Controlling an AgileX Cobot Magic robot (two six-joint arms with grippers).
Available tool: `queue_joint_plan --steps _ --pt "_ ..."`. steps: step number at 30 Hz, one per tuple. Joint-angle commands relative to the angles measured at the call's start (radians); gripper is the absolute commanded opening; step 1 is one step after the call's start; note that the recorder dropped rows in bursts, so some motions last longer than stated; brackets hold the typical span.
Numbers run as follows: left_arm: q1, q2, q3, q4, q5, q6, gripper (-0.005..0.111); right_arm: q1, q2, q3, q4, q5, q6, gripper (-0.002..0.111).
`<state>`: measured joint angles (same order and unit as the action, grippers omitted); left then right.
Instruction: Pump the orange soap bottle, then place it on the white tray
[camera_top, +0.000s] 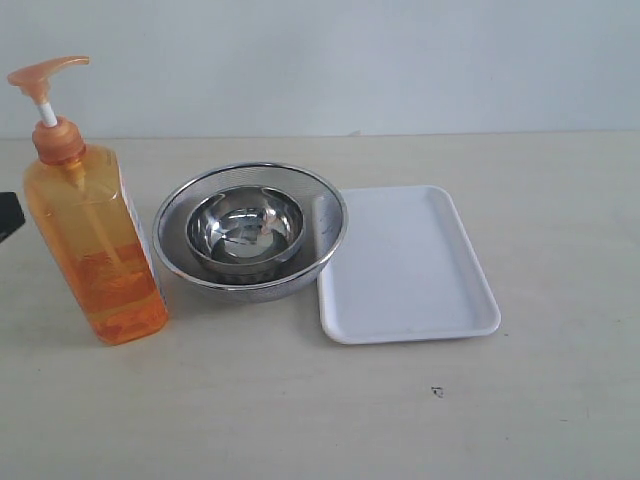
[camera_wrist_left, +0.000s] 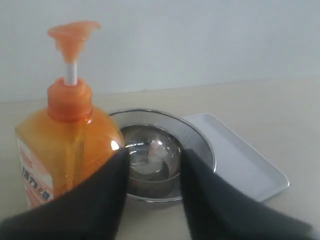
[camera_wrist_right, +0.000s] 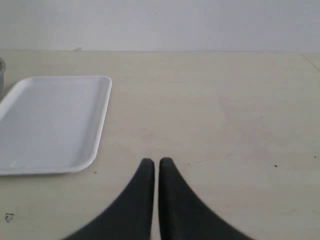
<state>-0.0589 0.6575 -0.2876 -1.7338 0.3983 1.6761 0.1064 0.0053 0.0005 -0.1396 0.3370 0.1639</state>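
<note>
Orange soap bottle (camera_wrist_left: 70, 150): you see red characters on its white label (camera_wrist_left: 33, 176), at 7 o'clock, too blurred to read.

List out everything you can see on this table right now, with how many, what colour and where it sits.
orange soap bottle: one, translucent orange with a white pump stem, standing upright at the left of the exterior view
strainer: one, steel mesh, middle of the table, just right of the bottle
steel bowl: one, shiny steel, sitting inside the strainer
white tray: one, white, flat on the table right of the strainer, nothing on it
table: one, pale beige, under everything
wall: one, off-white, behind the table
left claw: one, black, open, raised by the bottle, facing the strainer
right claw: one, black, shut, over bare table beside the tray
</note>
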Motion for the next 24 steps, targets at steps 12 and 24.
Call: queue_joint_plan --steps 12,24 --pt "-0.008 0.282 0.006 -0.011 0.006 0.003 0.074 -0.005 -0.005 -0.001 -0.001 -0.004 -0.005 0.0" --pt "-0.008 0.334 -0.007 -0.011 -0.016 -0.03 0.074 -0.005 -0.005 -0.001 -0.001 -0.004 -0.005 0.0"
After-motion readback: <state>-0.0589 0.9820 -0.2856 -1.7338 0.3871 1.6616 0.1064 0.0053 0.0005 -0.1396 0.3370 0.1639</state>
